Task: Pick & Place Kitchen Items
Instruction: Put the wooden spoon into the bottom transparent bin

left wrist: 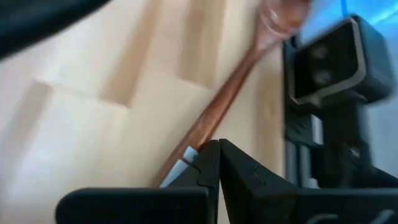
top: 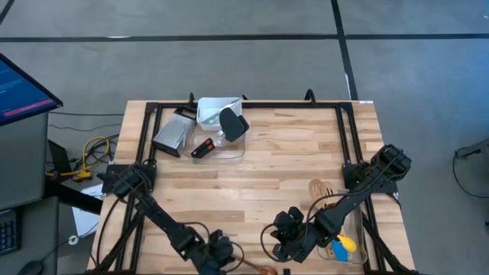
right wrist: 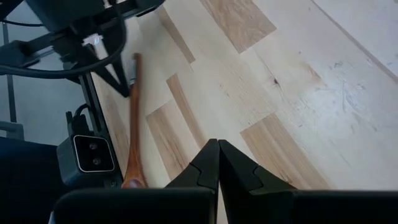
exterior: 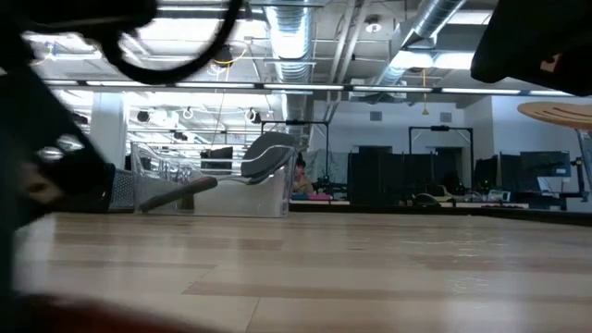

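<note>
spoon point(left wrist: 214, 112) of wood is held in closed left tool point(left wrist: 217, 163).

Both dark arms reached in low over the near edge of the table. The left gripper point(top: 218, 256) sat by the near edge, its two fingers point(left wrist: 208, 163) pressed together. The right gripper point(top: 286, 243) was close beside it, bent down, fingers point(right wrist: 208, 158) also pressed tight together.
</note>
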